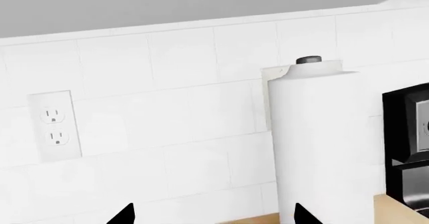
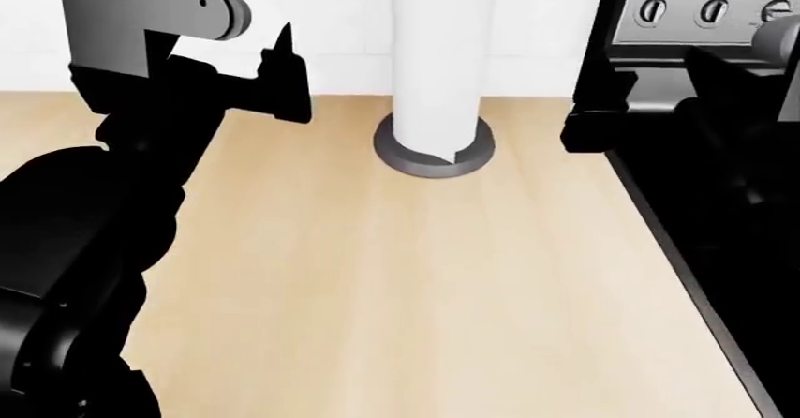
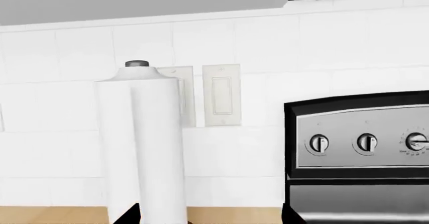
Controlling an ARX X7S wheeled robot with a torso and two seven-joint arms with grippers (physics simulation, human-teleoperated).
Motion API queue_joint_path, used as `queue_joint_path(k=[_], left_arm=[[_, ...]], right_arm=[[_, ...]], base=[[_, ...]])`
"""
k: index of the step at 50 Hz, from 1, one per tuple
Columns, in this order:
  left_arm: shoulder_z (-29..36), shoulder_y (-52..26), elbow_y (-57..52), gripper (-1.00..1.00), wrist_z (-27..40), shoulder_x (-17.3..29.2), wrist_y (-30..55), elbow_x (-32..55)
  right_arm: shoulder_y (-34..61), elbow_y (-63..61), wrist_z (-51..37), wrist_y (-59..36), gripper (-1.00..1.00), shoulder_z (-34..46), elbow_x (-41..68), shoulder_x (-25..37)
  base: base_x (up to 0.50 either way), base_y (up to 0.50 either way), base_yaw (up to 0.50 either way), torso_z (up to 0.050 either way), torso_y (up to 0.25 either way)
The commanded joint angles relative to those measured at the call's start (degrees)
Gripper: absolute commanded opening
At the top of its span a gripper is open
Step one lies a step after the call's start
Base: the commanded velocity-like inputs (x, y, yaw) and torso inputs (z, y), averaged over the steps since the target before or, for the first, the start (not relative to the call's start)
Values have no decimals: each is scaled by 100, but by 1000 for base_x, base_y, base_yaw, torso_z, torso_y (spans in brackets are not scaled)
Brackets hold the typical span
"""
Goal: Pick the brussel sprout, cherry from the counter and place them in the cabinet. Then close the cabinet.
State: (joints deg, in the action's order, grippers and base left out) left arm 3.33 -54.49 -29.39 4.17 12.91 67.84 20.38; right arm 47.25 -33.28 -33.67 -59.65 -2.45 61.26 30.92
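Neither the brussel sprout nor the cherry shows in any view, and the cabinet is out of view too. The beige wood-grain counter [image 2: 375,277] fills the middle of the head view. My left gripper [image 2: 285,71] hovers above the counter's back left, facing the tiled wall. In its wrist view the left gripper [image 1: 214,216] is open, its black fingertips [image 1: 124,215] wide apart with nothing between them. My right gripper [image 2: 594,109] hangs at the stove's edge. That right gripper [image 3: 211,216] is open as well and holds nothing.
A tall white paper towel roll [image 2: 437,52] stands on a grey base [image 2: 434,151] at the back, between the two grippers. A black stove [image 2: 713,202] with knobs [image 3: 319,143] borders the counter on the right. The white tiled wall carries an outlet [image 1: 54,126] and a switch [image 3: 221,96].
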Motion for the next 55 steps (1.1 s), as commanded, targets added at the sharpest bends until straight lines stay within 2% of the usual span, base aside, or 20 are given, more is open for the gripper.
queue_joint_path(k=[1,26,55], left_arm=[[-51,189,-88,100,29,20,-78,41],[-41,194,-24,100,92,27,-143,100],[-204,87,-88,100,169,85,-48,237]], right_arm=[[-154,-36,91,189,100,13,-119,1],[434,-27,-81,-70,100,24,159,136],[696,-87,-256,-209,100,14,395,233]], base=[[-80,-232,0,0,0],[-13,-318,0,0,0],[1,-30,0,0,0]])
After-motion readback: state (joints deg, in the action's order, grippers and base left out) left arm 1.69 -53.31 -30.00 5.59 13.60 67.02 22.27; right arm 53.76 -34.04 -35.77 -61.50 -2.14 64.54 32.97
